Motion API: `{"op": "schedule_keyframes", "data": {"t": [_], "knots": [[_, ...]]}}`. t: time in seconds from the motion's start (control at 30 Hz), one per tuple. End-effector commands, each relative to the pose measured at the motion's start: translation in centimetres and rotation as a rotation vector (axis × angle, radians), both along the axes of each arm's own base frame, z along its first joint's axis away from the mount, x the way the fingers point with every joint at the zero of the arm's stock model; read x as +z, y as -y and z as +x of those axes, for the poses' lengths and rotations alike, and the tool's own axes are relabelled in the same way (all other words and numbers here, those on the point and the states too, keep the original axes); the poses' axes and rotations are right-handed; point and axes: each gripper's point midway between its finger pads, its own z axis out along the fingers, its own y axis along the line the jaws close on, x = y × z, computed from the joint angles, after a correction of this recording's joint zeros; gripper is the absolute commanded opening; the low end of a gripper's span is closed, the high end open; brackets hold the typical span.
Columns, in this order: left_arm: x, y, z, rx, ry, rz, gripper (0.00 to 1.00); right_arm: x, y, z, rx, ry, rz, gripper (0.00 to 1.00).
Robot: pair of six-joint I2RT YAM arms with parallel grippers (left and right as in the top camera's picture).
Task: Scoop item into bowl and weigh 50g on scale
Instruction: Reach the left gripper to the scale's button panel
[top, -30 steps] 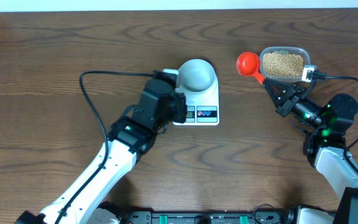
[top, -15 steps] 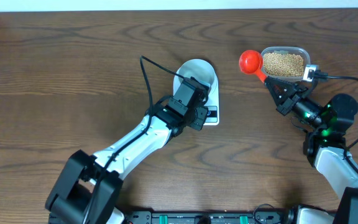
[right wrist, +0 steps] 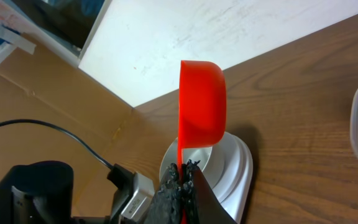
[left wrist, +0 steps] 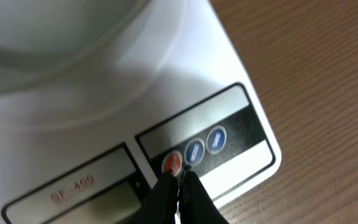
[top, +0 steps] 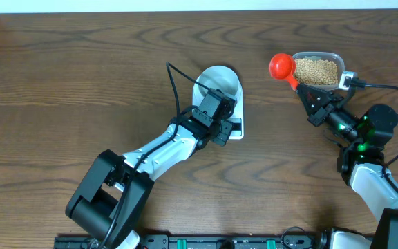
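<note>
- The left fingers (left wrist: pixel 160 200) are pressed together at the red button (left wrist: pixel 171 163) of the flat white rectangular scale (left wrist: pixel 191 81).
- The small round white bowl (top: pixel 218 81) is carried on the scale.
- A red round scoop (right wrist: pixel 202 102) is pinched by the right fingers (right wrist: pixel 166 198).

White bowl (top: pixel 220 79) on scale (top: pixel 238 111), red scoop (top: pixel 281 66) beside bean tub (top: pixel 316 70)

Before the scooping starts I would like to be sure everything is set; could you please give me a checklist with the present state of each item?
1. Bowl sits on the scale: ok.
2. Left gripper shut, tips at the scale's red button: ok.
3. Display reads zero: cannot tell.
4. Right gripper shut on the red scoop handle: ok.
5. Scoop loaded with beans: not ok, it looks empty, beside the tub.
</note>
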Motion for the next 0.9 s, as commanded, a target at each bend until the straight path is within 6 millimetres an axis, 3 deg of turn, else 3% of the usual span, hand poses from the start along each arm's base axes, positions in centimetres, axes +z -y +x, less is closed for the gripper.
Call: {"op": "schedule_keyframes", "data": {"t": [0.0,0.87], "knots": [[0.5,0.6,1.1,-0.024,0.039,0.001,0.07,0.4,0.5,0.5,-0.029,0.024,-0.019,0.01],[-1.1,0.3,1.9,-0.01,0.037,0.013,0.07,0.2,0.7,0.6,-0.039,0.017,-0.019,0.01]]}}
